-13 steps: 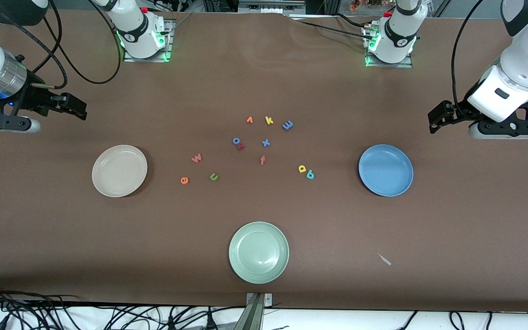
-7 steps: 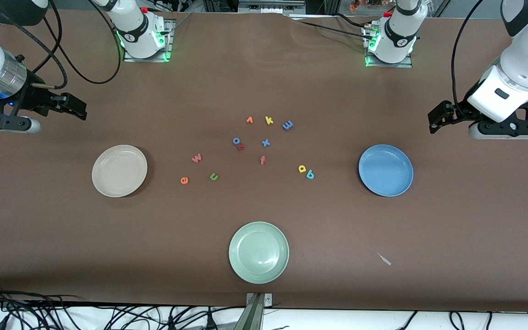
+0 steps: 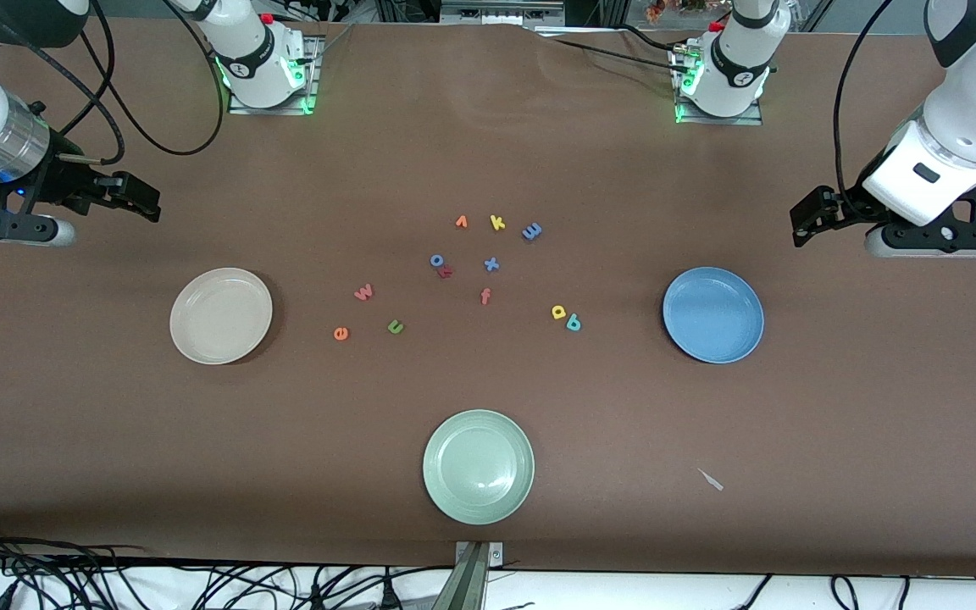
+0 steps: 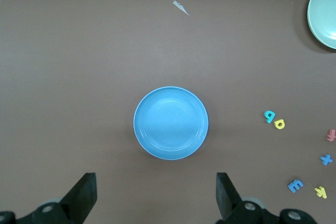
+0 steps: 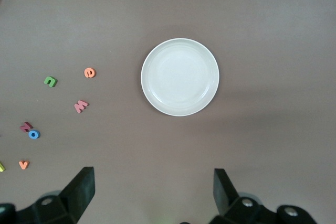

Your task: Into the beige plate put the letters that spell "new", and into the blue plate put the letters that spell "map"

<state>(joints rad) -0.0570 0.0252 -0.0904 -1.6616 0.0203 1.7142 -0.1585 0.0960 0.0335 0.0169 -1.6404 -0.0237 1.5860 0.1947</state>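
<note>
The pink-red w (image 3: 363, 293), orange e (image 3: 341, 333) and green n (image 3: 396, 327) lie on the table beside the beige plate (image 3: 221, 315). Yellow a (image 3: 559, 312) and teal p (image 3: 573, 322) touch each other beside the blue plate (image 3: 712, 315). Blue m (image 3: 531, 230) lies farther from the front camera. Both plates hold nothing. My right gripper (image 3: 149, 205) hangs open over bare table at its arm's end, the beige plate (image 5: 180, 76) in its wrist view. My left gripper (image 3: 803, 224) hangs open at the other end, with the blue plate (image 4: 170, 123) in its wrist view.
A pale green plate (image 3: 478, 466) sits near the front edge. Spare letters lie in the middle: yellow k (image 3: 497, 223), blue x (image 3: 491, 264), pink-red f (image 3: 485, 296), an orange v (image 3: 461, 222), a blue o (image 3: 436, 260) and a small red letter (image 3: 445, 272). A scrap (image 3: 711, 479) lies nearer the front camera than the blue plate.
</note>
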